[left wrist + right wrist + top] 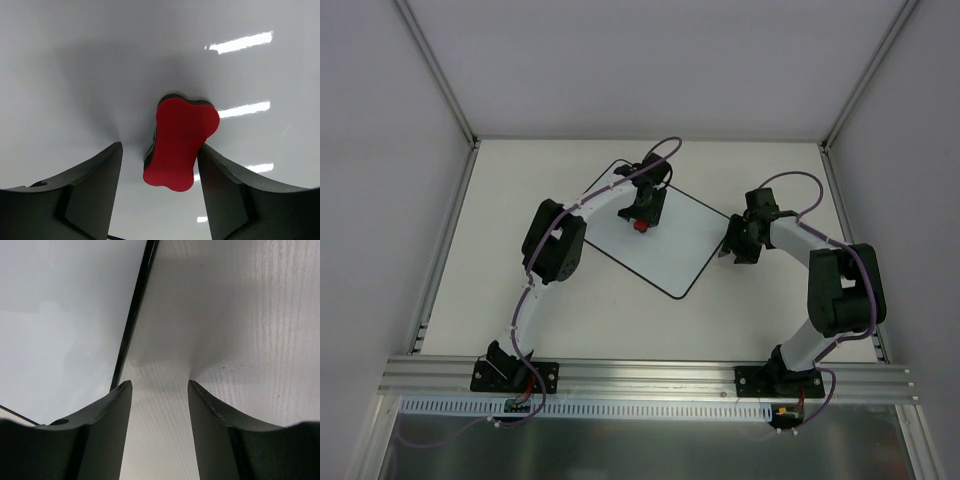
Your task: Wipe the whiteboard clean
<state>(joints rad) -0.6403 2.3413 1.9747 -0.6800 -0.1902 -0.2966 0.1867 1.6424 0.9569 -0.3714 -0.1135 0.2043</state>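
The whiteboard [690, 245] lies flat mid-table [520, 180], turned so the top cam sees it as a diamond with one corner pointing back at the arm bases. The left arm reaches out over it, and the left gripper [642, 222] hangs over the far part of the board with the red eraser [641, 227] right at its tip.

The top cam is too small to read the grip, but the left wrist cam sorts it out. The eraser [179, 145] is bone-shaped, red face toward the lens, with a dark layer peeking out at its far end, and it sits on the board between the two fingers. It's snug against the finger on the picture's right [235, 195], but a strip of white shows between it and the other finger [90, 190]. So that claw is spread a bit wider than the eraser, not pinching it. The board here is plain glossy white with light streaks reflected in it.

The right gripper [733, 255] is down at the board's right corner. Only its own cam shows the detail: the black border [135, 325] runs diagonally, with white board on one side and grainy table on the other. The fingers stand moderately apart with bare table between them. One finger overlaps the border in view, and I can't tell whether it touches the board.
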